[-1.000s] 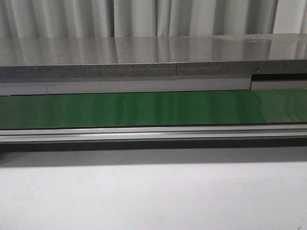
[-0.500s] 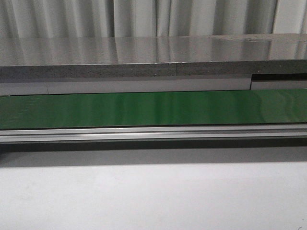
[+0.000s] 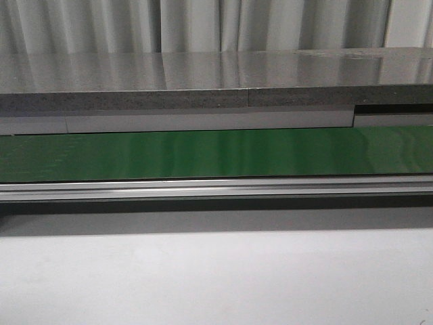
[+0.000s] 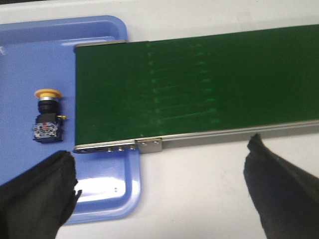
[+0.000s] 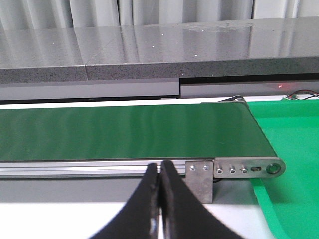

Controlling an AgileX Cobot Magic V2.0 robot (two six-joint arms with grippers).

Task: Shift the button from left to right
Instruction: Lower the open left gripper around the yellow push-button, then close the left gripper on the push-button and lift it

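The button (image 4: 47,115), with an orange-yellow cap and a dark body with red and blue marks, lies on its side in a blue tray (image 4: 104,194), seen only in the left wrist view. My left gripper (image 4: 159,191) is open wide above the white table beside the tray's corner, its fingers (image 4: 35,194) apart from the button. My right gripper (image 5: 160,172) is shut and empty in front of the belt's rail. No gripper and no button show in the front view.
A green conveyor belt (image 3: 216,154) with a metal rail (image 3: 216,188) runs across, its end over the blue tray (image 4: 109,94). A green tray (image 5: 294,164) sits at the belt's other end. A grey counter (image 3: 216,81) stands behind.
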